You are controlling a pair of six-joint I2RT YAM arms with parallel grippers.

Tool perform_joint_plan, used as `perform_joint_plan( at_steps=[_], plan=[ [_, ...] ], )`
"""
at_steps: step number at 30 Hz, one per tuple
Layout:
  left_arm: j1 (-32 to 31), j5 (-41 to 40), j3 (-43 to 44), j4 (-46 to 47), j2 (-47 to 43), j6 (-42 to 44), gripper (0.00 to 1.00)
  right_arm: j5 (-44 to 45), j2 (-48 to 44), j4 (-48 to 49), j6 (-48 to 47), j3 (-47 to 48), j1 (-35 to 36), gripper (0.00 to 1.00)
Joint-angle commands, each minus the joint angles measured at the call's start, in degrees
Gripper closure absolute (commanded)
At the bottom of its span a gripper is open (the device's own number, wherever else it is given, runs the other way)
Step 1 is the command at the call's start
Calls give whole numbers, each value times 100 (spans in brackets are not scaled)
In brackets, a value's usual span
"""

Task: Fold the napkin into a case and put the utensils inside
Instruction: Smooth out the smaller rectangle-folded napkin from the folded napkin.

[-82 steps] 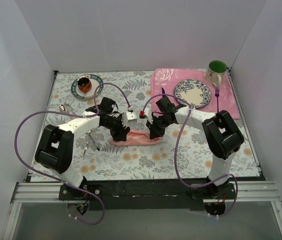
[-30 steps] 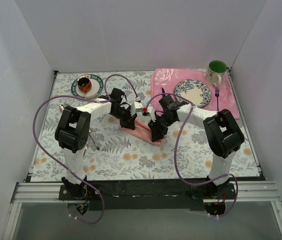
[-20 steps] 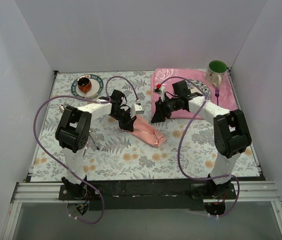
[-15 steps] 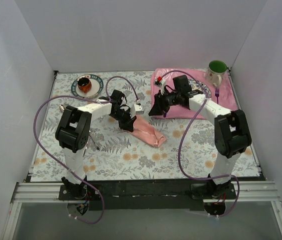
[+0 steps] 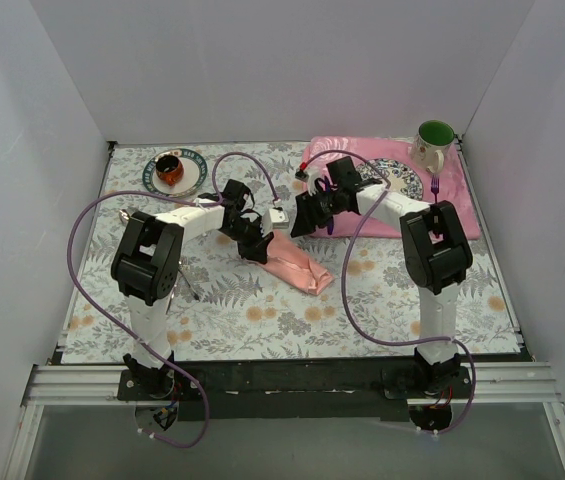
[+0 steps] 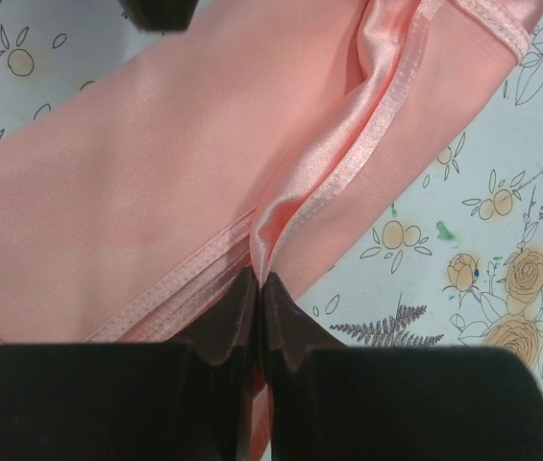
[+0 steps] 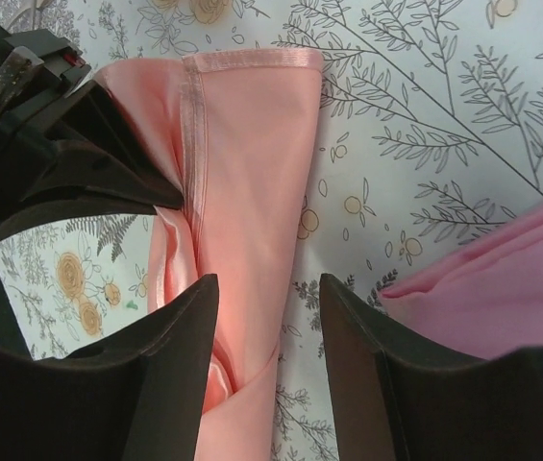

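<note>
- The left gripper (image 6: 258,283) is clamped on the napkin (image 6: 156,173); its two dark fingers (image 6: 223,327) press together with a raised ridge of the stitched, shiny hem pinched between their tips.
- From that pinch the salmon-pink cloth spreads ahead of the left gripper and to its left. The hem ridge runs forward and to the right, and the floral tablecloth (image 6: 502,240) shows on the right.
- In the top view the napkin (image 5: 297,265) lies as a narrow folded oblong. One end sits under the left gripper (image 5: 255,245) and the rest slants away toward the arm bases.
- The right gripper (image 7: 269,288) is apart, with nothing between its fingers (image 7: 170,355).
- Through that gap, the napkin's (image 7: 242,173) folded end and hemmed edge lie below and ahead, untouched by either finger.
- The rose-patterned placemat (image 7: 502,279) lies just to the right gripper's right.
- The left gripper's black body fills the space to the right gripper's left.
- From above, the right gripper (image 5: 302,218) hangs near the left one, beside the napkin's far end.
- A thin silver utensil (image 5: 190,288) lies well apart from both grippers, left of the napkin.
</note>
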Motion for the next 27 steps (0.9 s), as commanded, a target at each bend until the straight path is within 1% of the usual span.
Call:
perform_joint_plan(
  at_steps=[1, 5, 8, 11, 12, 14, 15, 17, 18, 19, 27],
  plan=[
    [-25, -213, 45, -205, -150, 118, 100, 232, 153, 30, 67, 331, 199, 45],
    [-33, -195, 45, -214, -185, 92, 100, 312, 504, -137, -90, 480, 261, 48],
    [-33, -221, 36, -223, -247, 66, 100, 136, 680, -286, -161, 621, 313, 54],
    [-34, -257, 36, -249, -343, 13, 100, -101, 759, -286, -170, 656, 348, 64],
    [-42, -257, 36, -249, -370, -39, 100, -136, 760, -313, -170, 665, 366, 70],
    [-68, -283, 45, -328, -492, -75, 100, -295, 760, -313, -179, 656, 392, 78],
    [-86, -309, 62, -372, -536, -101, 100, -330, 734, -296, -196, 630, 401, 86],
    [-139, -353, 63, -495, -659, -110, 100, -462, 672, -252, -196, 542, 419, 92],
    [-156, -406, 54, -539, -695, -128, 100, -505, 663, -234, -214, 525, 436, 97],
    [-183, -406, 54, -609, -730, -163, 100, -584, 628, -217, -231, 507, 454, 99],
    [-306, -555, 89, -742, -888, -286, 98, -848, 575, -304, -354, 516, 621, 99]
  ],
)
